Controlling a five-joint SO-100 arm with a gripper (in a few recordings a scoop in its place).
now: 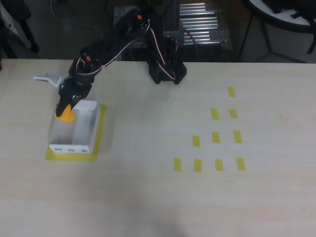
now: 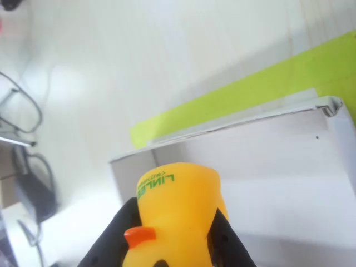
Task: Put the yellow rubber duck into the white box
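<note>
Pale wooden table [image 1: 148, 197] dotted with yellow tape rectangles [image 1: 216, 137], black arm's gripper [image 1: 64, 106] clamped on the yellow rubber duck [image 1: 65, 114], duck held at the far end of the white box [image 1: 81, 143], seemingly just above its floor, box on a yellow tape patch [image 1: 101, 128]

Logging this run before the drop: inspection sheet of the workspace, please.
Surface: pale wood table, bare in front.
Job's things: yellow duck held over the far end of the white box; wrist view shows it above the box's inside, green print on its base. Box sits on a yellow tape patch.
Clutter: small yellow tape strips in rows at the right of the overhead view; a white part beside the arm.
Pincer: shut on the duck.
Cables: red and white wires along the arm.
Surroundings: metal racks and chair legs behind the table.
</note>
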